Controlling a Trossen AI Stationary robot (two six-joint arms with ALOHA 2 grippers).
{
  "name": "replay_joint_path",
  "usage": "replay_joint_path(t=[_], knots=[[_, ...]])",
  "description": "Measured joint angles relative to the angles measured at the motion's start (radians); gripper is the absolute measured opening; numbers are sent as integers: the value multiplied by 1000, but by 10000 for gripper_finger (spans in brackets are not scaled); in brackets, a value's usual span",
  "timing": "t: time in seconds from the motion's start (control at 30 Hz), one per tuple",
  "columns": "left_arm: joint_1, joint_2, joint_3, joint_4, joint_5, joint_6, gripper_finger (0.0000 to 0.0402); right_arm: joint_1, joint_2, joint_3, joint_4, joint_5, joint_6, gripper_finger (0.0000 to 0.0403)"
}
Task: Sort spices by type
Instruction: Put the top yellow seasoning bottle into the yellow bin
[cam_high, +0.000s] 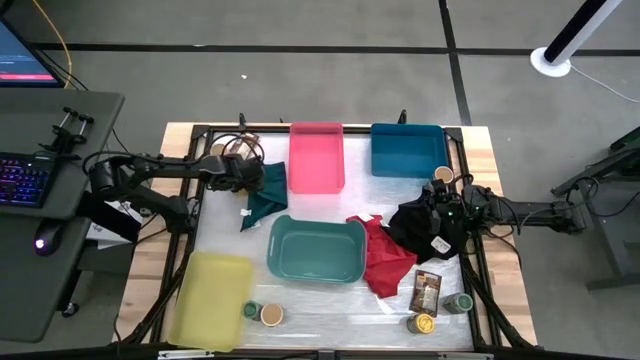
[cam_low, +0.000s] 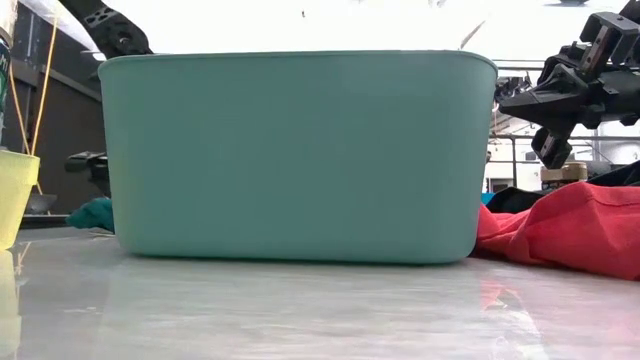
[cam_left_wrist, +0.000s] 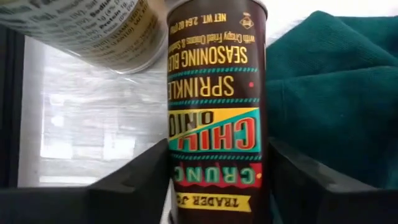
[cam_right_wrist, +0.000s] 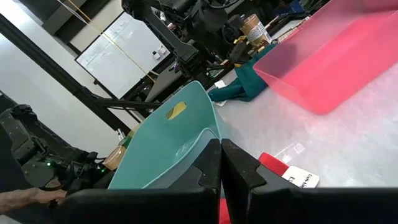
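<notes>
My left gripper (cam_high: 238, 166) is at the table's far left, beside the dark green cloth (cam_high: 265, 190), shut on a brown spice jar (cam_left_wrist: 214, 93) with a "Chili Onion Crunch" label. A second, pale-labelled jar (cam_left_wrist: 93, 28) is close beside it. My right gripper (cam_high: 434, 212) hangs shut over the black cloth (cam_high: 425, 235) and touches nothing; its fingers (cam_right_wrist: 205, 168) are together. A tan-lidded jar (cam_high: 441, 177) stands by the blue bin. Near the front edge are two jars (cam_high: 262, 313), a brown packet (cam_high: 426, 290), a green-lidded jar (cam_high: 460, 302) and a yellow-lidded jar (cam_high: 424, 323). My left gripper pinches the brown jar between its two fingers (cam_left_wrist: 134, 183), one on each side of the round body (cam_left_wrist: 214, 180). The jar's length runs along the fingers and away from the wrist. Whether the jar is lifted or rests on the table cannot be told.
The pink bin (cam_high: 317, 155) and blue bin (cam_high: 408, 150) sit at the far edge, the teal bin (cam_high: 315, 250) in the middle and the yellow bin (cam_high: 210, 300) front left. A red cloth (cam_high: 385, 260) lies right of the teal bin. A black frame rims the table.
</notes>
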Motion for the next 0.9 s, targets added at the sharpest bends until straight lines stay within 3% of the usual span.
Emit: replay_joint_path(t=[0.1, 0.37, 0.63, 0.9], knots=[[0, -12, 0, -2, 25, 33, 163, 0, 0, 0, 0, 0, 0, 1], [-4, -171, 35, -97, 117, 139, 162, 0, 0, 0, 0, 0, 0, 1], [-14, -355, 228, -200, 163, 331, 162, 0, 0, 0, 0, 0, 0, 1], [-87, -342, 441, -193, 252, 483, 162, 0, 0, 0, 0, 0, 0, 1]])
